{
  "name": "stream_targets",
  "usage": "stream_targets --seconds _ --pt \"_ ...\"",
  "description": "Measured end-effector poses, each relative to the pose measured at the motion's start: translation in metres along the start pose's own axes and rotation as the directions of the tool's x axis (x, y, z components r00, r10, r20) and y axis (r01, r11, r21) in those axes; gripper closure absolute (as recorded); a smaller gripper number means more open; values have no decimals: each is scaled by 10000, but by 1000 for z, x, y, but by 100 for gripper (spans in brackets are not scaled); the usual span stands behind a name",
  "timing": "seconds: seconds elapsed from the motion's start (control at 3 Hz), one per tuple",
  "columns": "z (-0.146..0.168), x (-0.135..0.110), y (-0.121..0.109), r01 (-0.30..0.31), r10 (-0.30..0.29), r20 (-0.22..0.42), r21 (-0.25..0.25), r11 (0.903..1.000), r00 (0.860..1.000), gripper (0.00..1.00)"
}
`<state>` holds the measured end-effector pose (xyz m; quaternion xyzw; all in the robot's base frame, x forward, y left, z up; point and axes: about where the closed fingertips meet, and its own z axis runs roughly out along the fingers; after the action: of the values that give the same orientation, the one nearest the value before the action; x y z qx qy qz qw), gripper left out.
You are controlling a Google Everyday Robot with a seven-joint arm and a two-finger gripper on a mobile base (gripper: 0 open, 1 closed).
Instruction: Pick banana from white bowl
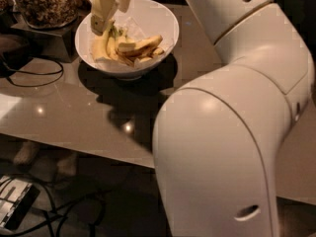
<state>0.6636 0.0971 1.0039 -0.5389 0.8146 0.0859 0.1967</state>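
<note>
We see the gripper [109, 10] at the top of the view, hanging over the left side of the white bowl [163, 15], its lower end still above the yellow fruit there. It is partly open and grips nothing. The banana [141, 45] lies inside the bowl, curved across its middle. The bowl stands on the glossy grey worktop [64, 110], just beside a glass jar of brown nuts [47, 4]. The robot's bulky white arm [237, 117] fills the right side.
</note>
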Motion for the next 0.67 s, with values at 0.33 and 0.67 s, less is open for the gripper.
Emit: stream_targets --seconds 0.33,0.67 --pt "19 6 -8 -367 365 -371 -45 9993 9986 30" --pt "42 17 -17 -715 704 -852 -97 9974 9939 27"
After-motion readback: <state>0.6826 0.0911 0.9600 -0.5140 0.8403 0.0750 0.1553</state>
